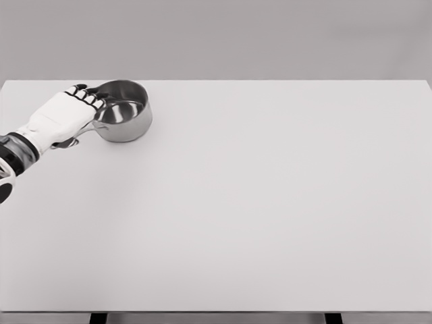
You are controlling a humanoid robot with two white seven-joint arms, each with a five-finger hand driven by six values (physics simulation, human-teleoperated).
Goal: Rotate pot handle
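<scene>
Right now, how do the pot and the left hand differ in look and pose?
The pot is shiny bare metal, round and open-topped; the left hand is matte white with dark joints at the fingers. The pot stands upright on the table; the left hand reaches in slanted from the lower left, over the pot's near-left rim. Both sit at the table's far-left corner.

We see a wide white counter [270,202] filling most of the view, its surface plain and evenly lit. Behind it stands a flat grey wall [270,37]. Two dark legs [98,318] (only their tops show) peek below the near edge.
</scene>
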